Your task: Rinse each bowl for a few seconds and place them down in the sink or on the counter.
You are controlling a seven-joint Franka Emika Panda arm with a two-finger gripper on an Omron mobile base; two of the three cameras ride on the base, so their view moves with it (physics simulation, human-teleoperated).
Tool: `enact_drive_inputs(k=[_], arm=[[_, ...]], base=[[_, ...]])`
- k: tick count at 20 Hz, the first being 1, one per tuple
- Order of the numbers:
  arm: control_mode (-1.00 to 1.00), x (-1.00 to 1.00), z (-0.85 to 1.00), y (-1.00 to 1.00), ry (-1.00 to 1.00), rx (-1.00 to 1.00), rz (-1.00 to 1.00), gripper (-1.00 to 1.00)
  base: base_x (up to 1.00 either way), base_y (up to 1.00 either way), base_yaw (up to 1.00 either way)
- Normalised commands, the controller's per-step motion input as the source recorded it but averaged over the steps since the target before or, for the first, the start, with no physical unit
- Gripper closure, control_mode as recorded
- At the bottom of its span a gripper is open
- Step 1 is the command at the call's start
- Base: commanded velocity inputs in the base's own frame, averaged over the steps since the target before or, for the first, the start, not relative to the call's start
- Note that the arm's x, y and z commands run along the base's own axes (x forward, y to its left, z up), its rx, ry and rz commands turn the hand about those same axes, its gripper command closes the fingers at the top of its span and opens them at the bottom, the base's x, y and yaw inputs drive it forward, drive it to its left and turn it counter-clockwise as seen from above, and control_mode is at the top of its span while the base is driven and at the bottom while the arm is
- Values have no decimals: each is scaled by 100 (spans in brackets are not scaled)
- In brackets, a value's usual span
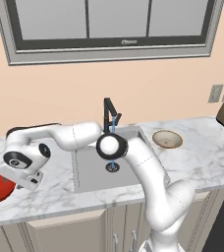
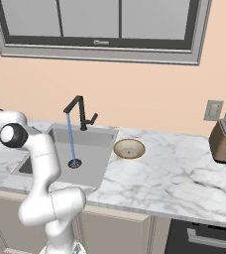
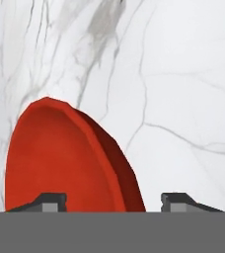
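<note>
Your claw (image 3: 113, 200) sits spread astride the red bowl's (image 3: 60, 158) rim on the counter (image 3: 183, 99); tan bowl (image 1: 167, 139) at 3 o'clock of the sink (image 1: 92, 172).

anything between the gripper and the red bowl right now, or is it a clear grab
Nothing visible stands between them. In the hand view the gripper straddles the red bowl's rim, one fingertip over its inside, the other over bare counter.
</note>
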Motion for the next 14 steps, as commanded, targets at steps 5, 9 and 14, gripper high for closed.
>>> enact_drive_inputs(k=[5,9,14], arm=[[-100,19,0,17,5,-4,0,100],[-100,9,2,10,8,-1,0,100],[-100,-2,17,2,0,-7,-7,100]], base=[[0,0,0],[0,0,0],[0,0,0]])
